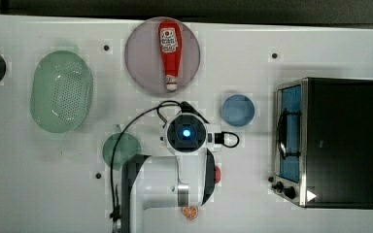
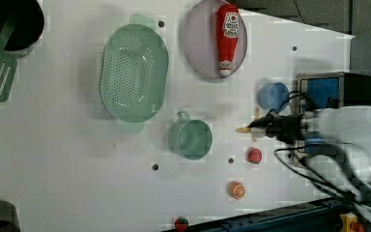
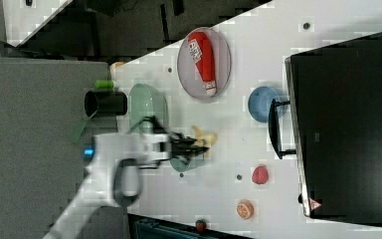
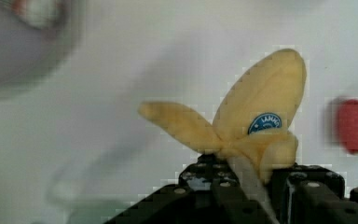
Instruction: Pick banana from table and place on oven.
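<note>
Since the small pale cream-yellow toy banana with splayed peel flaps (image 4: 256, 116) looks like a light foam or plastic piece, weight should be a non-issue; my guess is the flaps are soft and will flex, so they're poor grip points. The core where the flaps meet looks like the right spot, and that's where the black gripper (image 4: 251, 179) has it: fingers clamped on the banana's base, flaps sticking out past the fingertips, blue sticker facing the wrist camera. Surface looks smooth, so slip under a fast swing is a risk. In the right view the banana (image 3: 202, 138) sits at the gripper tip (image 3: 195, 145) above the white tabletop (image 3: 258, 59), apparently lifted clear, near the pale green cup. In the left view the gripper (image 2: 263, 129) holds the banana (image 2: 249, 128) between the blue bowl (image 2: 273, 95) and the small red strawberry-like piece (image 2: 254, 155). From the top view, the white arm (image 1: 187, 133) points straight down, well short of the black-topped toaster oven with blue glass door (image 1: 342, 141).
</note>
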Available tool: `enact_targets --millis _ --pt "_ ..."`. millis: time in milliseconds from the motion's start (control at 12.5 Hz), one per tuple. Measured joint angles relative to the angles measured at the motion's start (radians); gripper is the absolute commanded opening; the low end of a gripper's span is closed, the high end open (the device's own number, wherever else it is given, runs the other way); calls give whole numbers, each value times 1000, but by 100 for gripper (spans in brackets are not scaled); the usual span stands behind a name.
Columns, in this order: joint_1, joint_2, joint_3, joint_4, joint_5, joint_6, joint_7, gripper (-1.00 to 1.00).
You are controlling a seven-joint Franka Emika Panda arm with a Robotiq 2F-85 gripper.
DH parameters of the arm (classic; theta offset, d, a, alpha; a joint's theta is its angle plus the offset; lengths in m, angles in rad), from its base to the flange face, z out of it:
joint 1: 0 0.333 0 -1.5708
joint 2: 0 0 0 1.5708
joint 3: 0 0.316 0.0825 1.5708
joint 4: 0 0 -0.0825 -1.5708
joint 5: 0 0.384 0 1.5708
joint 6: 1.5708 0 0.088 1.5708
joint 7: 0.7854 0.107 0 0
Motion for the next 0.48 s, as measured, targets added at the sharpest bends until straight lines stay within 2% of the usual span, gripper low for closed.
enact_targets --millis 240,480 --pt "-6 -191 2 191 4 -243 1 -53" --pt "10 -281 -66 418 15 -500 1 -53"
